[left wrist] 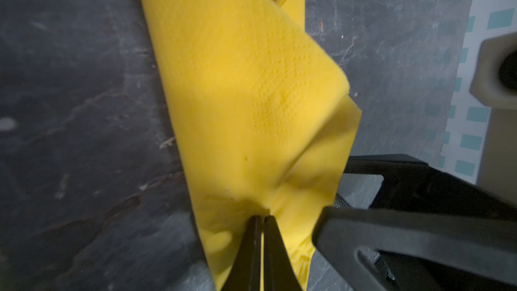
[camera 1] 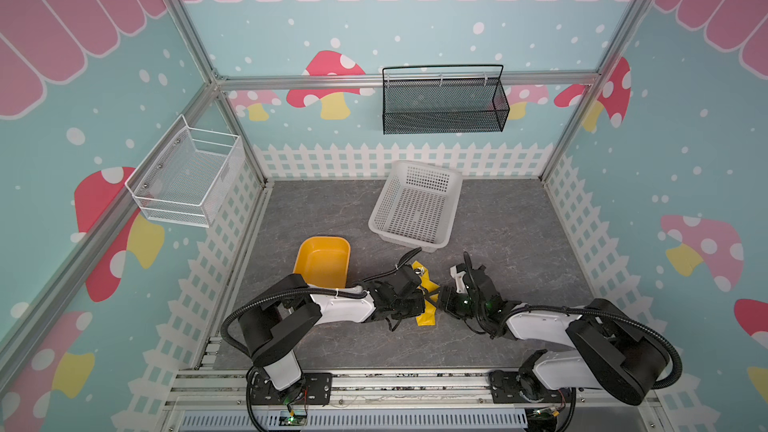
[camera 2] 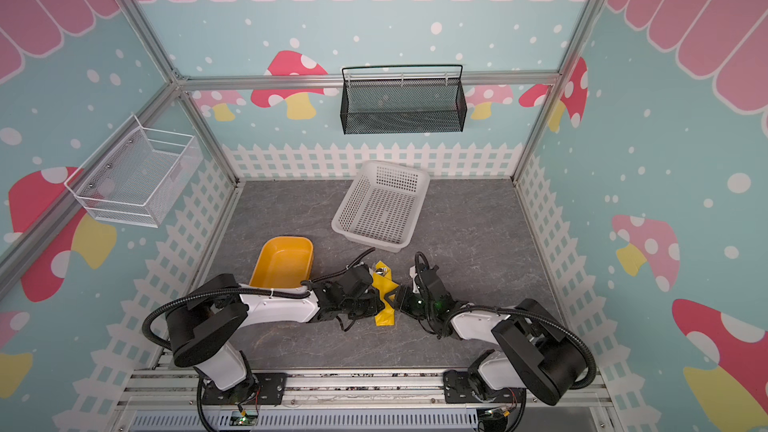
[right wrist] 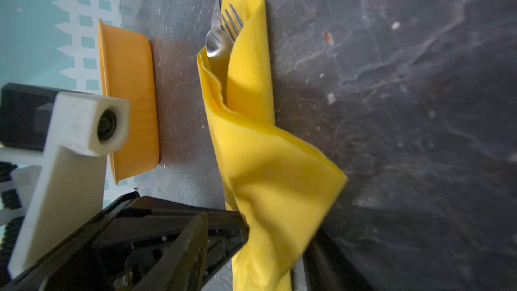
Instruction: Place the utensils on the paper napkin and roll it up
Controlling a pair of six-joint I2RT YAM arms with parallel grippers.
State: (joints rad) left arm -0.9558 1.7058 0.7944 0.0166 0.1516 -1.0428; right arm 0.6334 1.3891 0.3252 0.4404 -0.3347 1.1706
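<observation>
The yellow paper napkin (right wrist: 268,169) lies folded loosely around the utensils on the grey floor between my two grippers, and shows in both top views (camera 1: 427,320) (camera 2: 384,318). The fork (right wrist: 232,20), the spoon (right wrist: 216,41) and a thin knife tip (right wrist: 216,9) stick out of its far end; their handles are hidden inside. My left gripper (left wrist: 263,216) is shut on a pinch of the napkin's near part. My right gripper (right wrist: 257,242) is open, its fingers spread on either side of the napkin's loose corner.
An orange-yellow plastic tray (camera 1: 322,261) sits just left of the napkin. Behind it stands a white perforated basket (camera 1: 415,207). A black mesh basket (camera 1: 442,103) hangs on the back wall and a white wire basket (camera 1: 187,174) on the left wall.
</observation>
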